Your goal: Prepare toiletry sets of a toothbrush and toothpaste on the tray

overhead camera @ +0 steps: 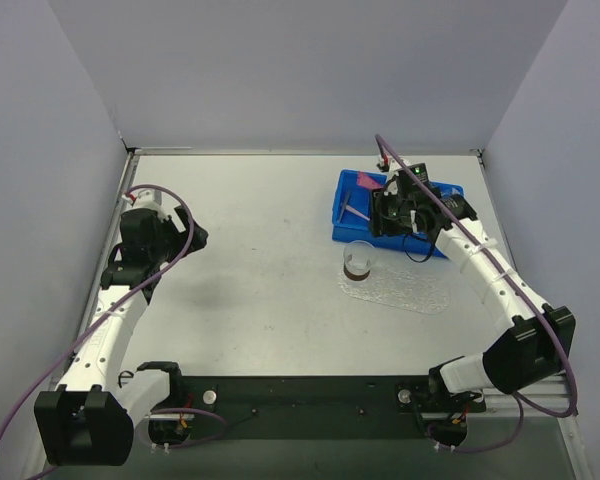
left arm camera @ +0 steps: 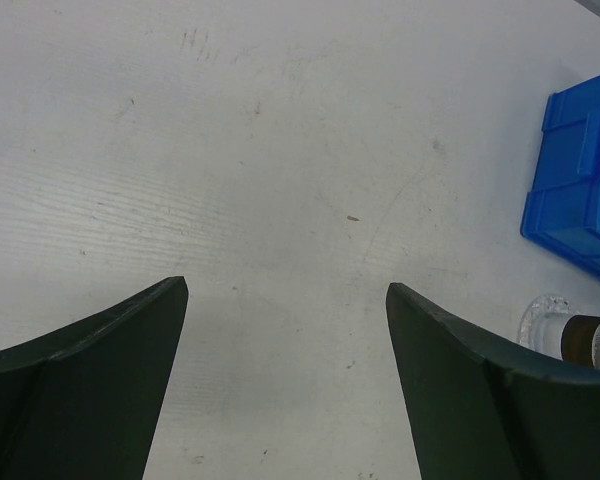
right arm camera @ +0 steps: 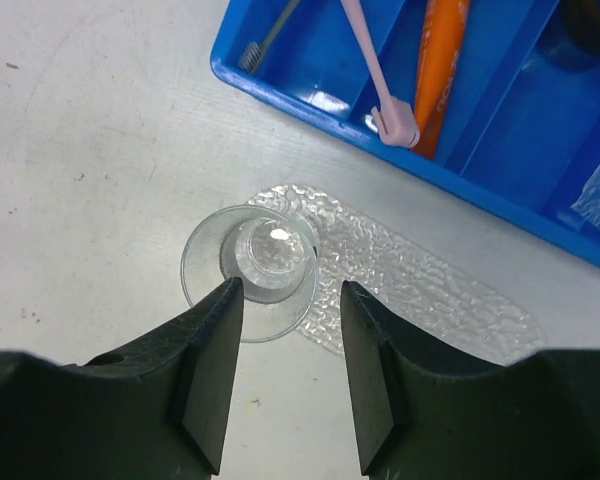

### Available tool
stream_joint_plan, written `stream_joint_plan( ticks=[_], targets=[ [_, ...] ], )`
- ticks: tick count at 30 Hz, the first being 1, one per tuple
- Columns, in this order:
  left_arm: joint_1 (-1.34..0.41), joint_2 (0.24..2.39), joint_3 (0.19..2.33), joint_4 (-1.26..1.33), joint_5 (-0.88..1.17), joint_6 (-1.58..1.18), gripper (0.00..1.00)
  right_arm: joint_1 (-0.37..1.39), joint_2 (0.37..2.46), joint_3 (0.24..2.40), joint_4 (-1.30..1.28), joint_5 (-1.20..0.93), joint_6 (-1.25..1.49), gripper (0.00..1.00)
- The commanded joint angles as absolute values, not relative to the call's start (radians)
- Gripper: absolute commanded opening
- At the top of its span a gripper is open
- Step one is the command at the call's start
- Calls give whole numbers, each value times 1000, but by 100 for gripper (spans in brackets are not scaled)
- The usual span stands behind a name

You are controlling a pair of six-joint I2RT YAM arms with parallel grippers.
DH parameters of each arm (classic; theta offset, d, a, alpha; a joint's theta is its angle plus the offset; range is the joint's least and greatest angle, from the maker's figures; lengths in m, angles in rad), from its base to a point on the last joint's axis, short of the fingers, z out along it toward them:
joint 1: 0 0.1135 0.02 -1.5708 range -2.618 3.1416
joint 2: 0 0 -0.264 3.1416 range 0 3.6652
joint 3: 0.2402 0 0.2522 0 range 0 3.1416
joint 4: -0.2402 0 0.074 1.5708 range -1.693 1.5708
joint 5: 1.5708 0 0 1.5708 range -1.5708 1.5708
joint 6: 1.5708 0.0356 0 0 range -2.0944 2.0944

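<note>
The bin [right arm camera: 520,110] is holding the toothbrush [right arm camera: 375,70] and the orange tube [right arm camera: 442,60] side by side, and a magenta tube [overhead camera: 365,181] in a far corner. A clear round cup [right arm camera: 265,250] is standing at the end of the bumpy clear tray [right arm camera: 420,290]. The right gripper [right arm camera: 290,290] is hovering above the cup with its jaws partly apart and empty. The left gripper [left arm camera: 286,288] is gaping wide over the table [left arm camera: 280,120], holding nothing.

Overhead camera, above and behind the arm bases, takes in the whole table [overhead camera: 260,250]. Left wrist view skims low across the tabletop toward the blue bin [left arm camera: 580,160] at far right. Right wrist view looks closely down on that bin, the clear cup [right arm camera: 265,250] and the tray [right arm camera: 420,285].
</note>
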State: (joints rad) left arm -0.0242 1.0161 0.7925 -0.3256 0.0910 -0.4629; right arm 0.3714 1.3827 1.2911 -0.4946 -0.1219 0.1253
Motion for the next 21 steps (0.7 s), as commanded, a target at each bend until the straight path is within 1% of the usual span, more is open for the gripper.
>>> stream_joint_plan(
  ticks=[1, 5, 7, 19, 21],
  targets=[
    [-25, 1006, 792, -295, 92, -465, 91, 334, 1404, 1263, -549, -216, 218, 40],
    [-25, 1005, 782, -295, 92, -471, 91, 334, 1423, 1235, -549, -212, 218, 48],
    [-25, 1003, 779, -293, 92, -472, 91, 333, 1439, 1221, -549, -210, 230, 48],
    [-25, 997, 776, -295, 89, -477, 91, 336, 1509, 1180, -520, -204, 224, 36],
    [-25, 1000, 778, -295, 89, -477, 91, 337, 1516, 1169, -512, -207, 224, 35]
  ],
)
